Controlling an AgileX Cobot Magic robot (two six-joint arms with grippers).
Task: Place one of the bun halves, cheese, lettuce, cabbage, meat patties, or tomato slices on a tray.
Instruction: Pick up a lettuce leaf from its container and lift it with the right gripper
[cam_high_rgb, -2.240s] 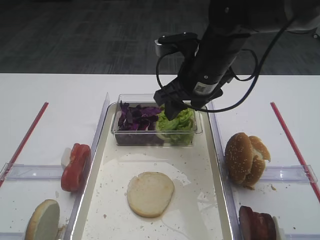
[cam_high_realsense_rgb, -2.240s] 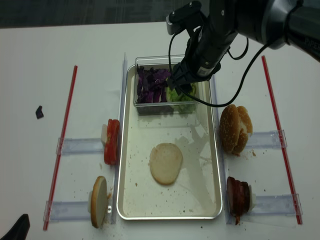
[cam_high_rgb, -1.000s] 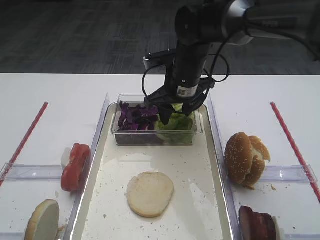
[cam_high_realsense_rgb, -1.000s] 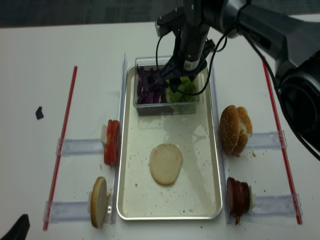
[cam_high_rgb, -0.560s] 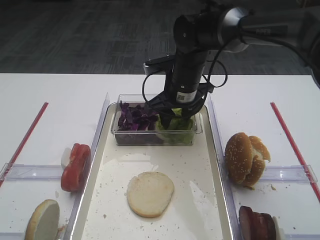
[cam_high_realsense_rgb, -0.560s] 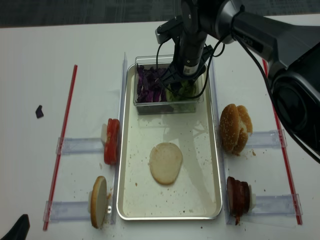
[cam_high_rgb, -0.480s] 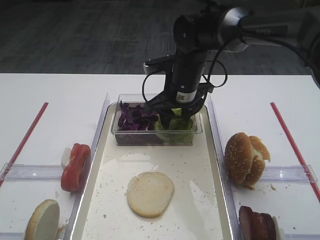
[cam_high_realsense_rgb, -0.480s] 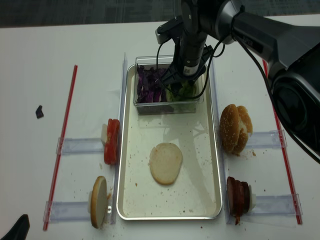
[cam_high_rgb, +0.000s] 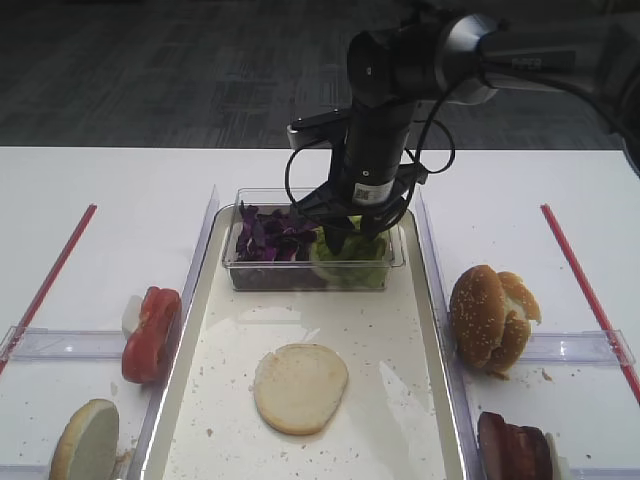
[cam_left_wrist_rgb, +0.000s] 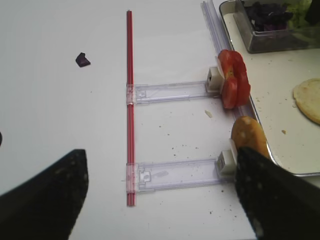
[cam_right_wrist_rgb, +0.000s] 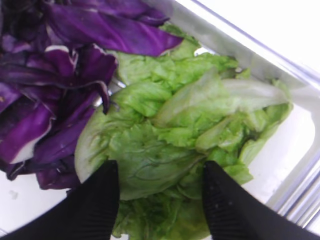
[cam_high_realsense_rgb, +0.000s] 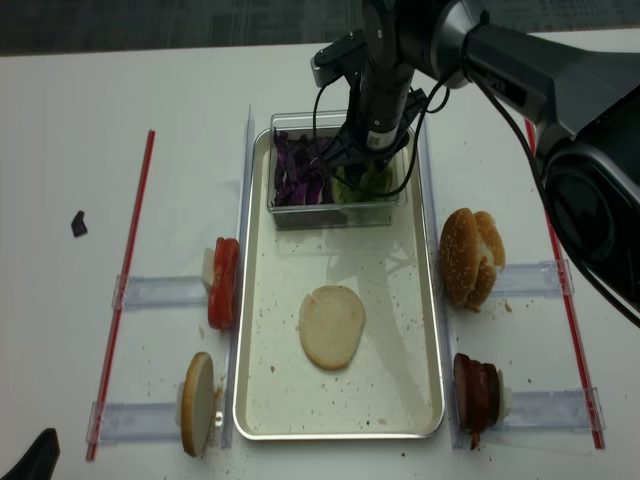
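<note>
My right gripper (cam_right_wrist_rgb: 159, 200) is down inside a clear plastic box (cam_high_rgb: 312, 272) at the far end of the tray (cam_high_rgb: 400, 400). Its two black fingers stand apart, straddling a clump of light-green lettuce (cam_right_wrist_rgb: 170, 135) and touching its edges. Purple cabbage (cam_right_wrist_rgb: 55, 85) fills the box's left half. A pale bun half (cam_high_rgb: 300, 388) lies flat in the middle of the tray. My left gripper (cam_left_wrist_rgb: 160, 200) hovers open over the bare table left of the tray, holding nothing. Cheese is out of view.
Tomato slices (cam_high_rgb: 152, 332) and a bun half (cam_high_rgb: 88, 445) stand on clear holders left of the tray. Sesame bun halves (cam_high_rgb: 490, 318) and meat patties (cam_high_rgb: 515, 448) stand on its right. Red strips (cam_high_rgb: 50, 275) line both table sides. A purple scrap (cam_left_wrist_rgb: 82, 60) lies far left.
The right gripper swung left over the box, dropped into the lettuce, and its fingers have drawn closer together around the leaves. The left arm has not moved.
</note>
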